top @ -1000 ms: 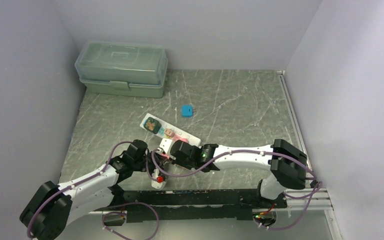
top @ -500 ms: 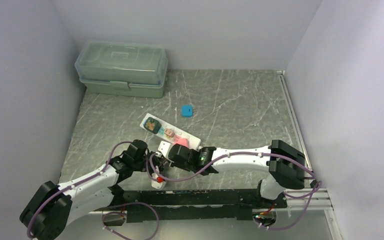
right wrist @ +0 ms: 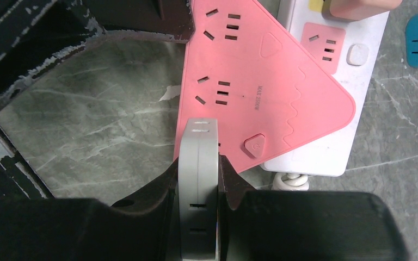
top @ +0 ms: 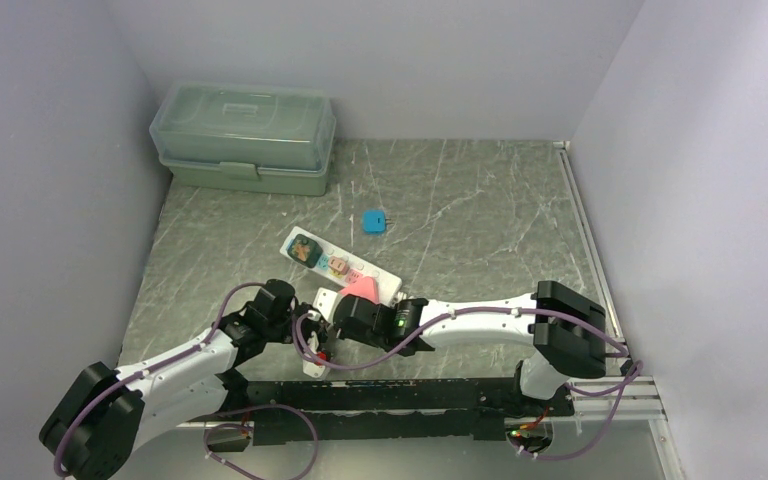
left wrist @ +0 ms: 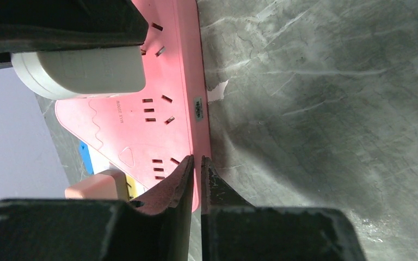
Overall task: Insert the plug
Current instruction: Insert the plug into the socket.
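Shifted left and nearer than a second ago: right gripper (right wrist: 198,169), clamped on white plug (right wrist: 198,144) over pink socket block (right wrist: 250,92). Nearly shut at that block's edge: left gripper (left wrist: 197,166). Underneath, grey marbled surface (top: 460,220); around, lilac walls (top: 380,60); far left, green box (top: 245,137).

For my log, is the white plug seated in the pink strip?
Apparently out: white plug, clamped in right gripper, leaves nearby pink strip slots uncovered.
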